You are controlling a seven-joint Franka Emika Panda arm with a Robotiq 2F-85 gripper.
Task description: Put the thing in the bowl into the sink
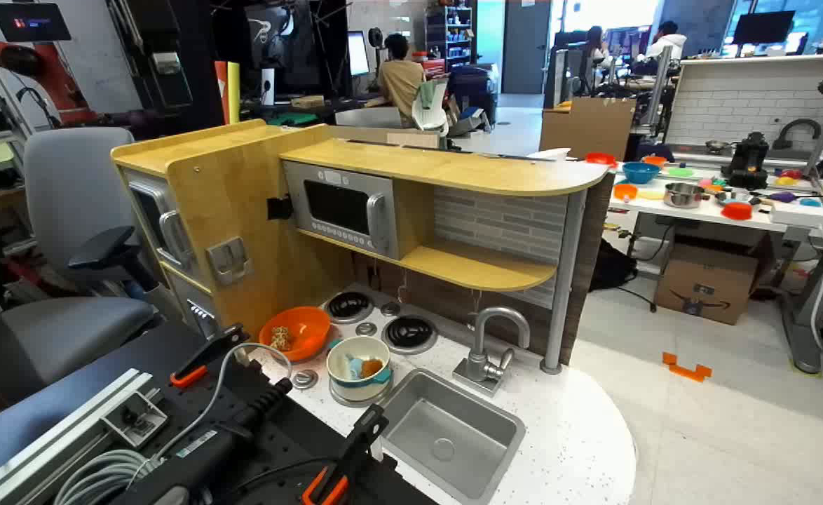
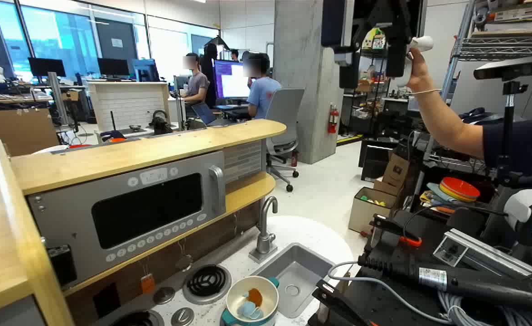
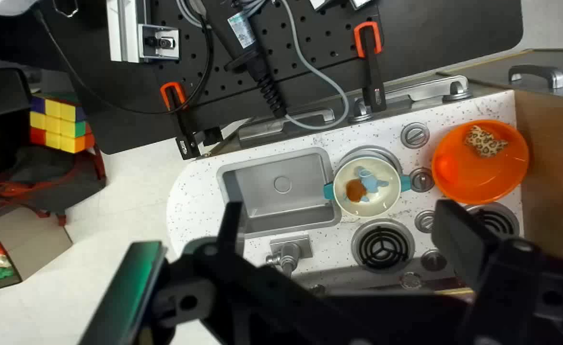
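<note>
The bright orange bowl (image 1: 311, 328) stands at the stove end of the toy kitchen counter; it also shows in the wrist view (image 3: 478, 181). The thing, a small tan piece with dark leopard spots (image 3: 486, 142), lies inside it near the wall, also visible in an exterior view (image 1: 280, 338). The grey sink (image 1: 446, 435) is at the counter's rounded end, also in an exterior view (image 2: 309, 271) and the wrist view (image 3: 274, 201). My gripper (image 2: 372, 80) is open and empty, high above the counter; its fingers (image 3: 340, 211) spread wide in the wrist view.
A cream pot (image 3: 382, 201) with teal handles holds a blue piece and an orange-brown piece between bowl and sink. The arched faucet (image 1: 485, 351) stands behind the sink. A yellow shelf with a microwave (image 1: 341, 207) overhangs the counter. A person's hand (image 2: 418, 72) is beside the gripper.
</note>
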